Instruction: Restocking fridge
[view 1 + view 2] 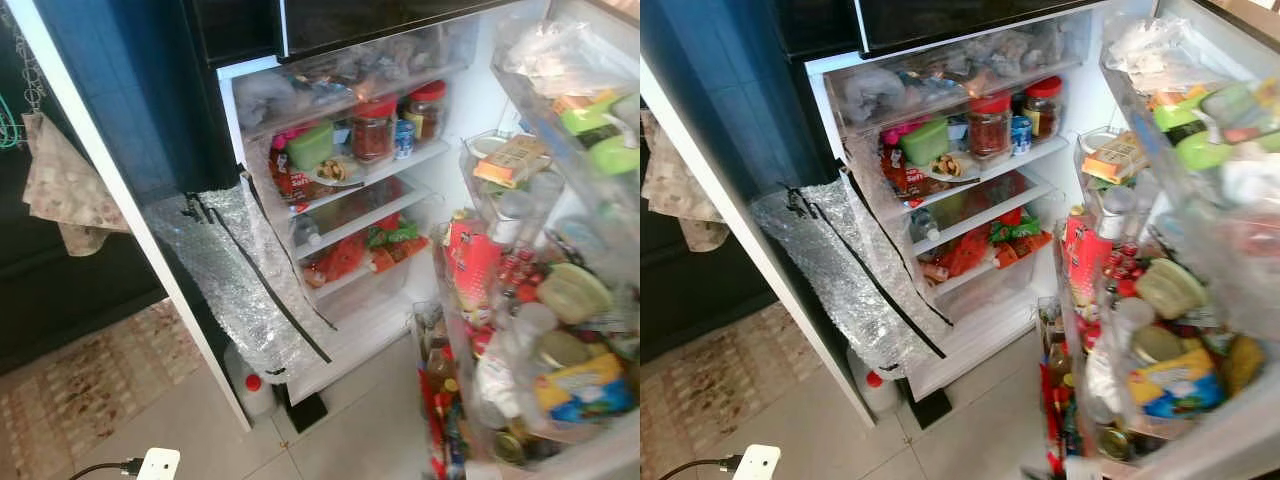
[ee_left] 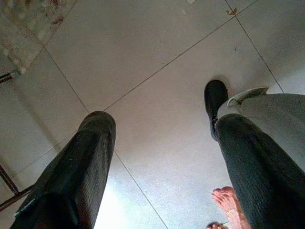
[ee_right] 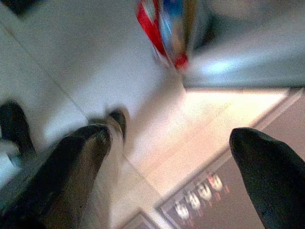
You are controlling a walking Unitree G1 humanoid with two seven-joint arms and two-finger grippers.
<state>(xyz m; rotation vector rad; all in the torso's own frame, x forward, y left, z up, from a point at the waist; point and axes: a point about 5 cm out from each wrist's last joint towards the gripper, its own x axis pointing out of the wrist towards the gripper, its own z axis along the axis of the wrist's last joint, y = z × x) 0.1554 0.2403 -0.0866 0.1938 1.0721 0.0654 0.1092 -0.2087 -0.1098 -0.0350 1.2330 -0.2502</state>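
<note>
So the fridge (image 1: 440, 60) is wide open, taking up the middle and right of the head views. Top shelf has a clear drawer stuffed with bags, and below that a shelf with a green tub (image 1: 311, 145), two red-lidded jars (image 1: 373, 128) and a small blue can (image 1: 404, 139). The next shelf down holds red and green snack packets (image 1: 385, 247), sitting center frame. The bottom shelf looks bare and white.

The fridge door (image 1: 1185, 300) swings out on the right side of the frame and it's packed: a red carton (image 1: 1085, 250), a yellowish box (image 1: 1115, 158) up higher, green bottles (image 1: 1200, 130) in the upper right, and a blue-yellow packet (image 1: 1175, 385) lower right. It's pretty blurry over there, so labels are unreadable.

A sheet of bubble wrap (image 1: 235, 285) hangs off the fridge's left edge, center-left. Under it, a white jug with a red cap (image 1: 253, 385) stands on the tile floor (image 1: 200, 420). A cloth (image 1: 65, 190) hangs at the far left, and a white plug adapter (image 1: 157, 464) sits at the bottom edge.

The left gripper (image 2: 157, 157) points down at the tiles, fingers spread wide apart, nothing in them; a person's bare toes (image 2: 228, 200) peek in at the bottom right. The right gripper (image 3: 169, 157) is spread apart and empty too, blurred, with the fridge door's lower edge above it.
</note>
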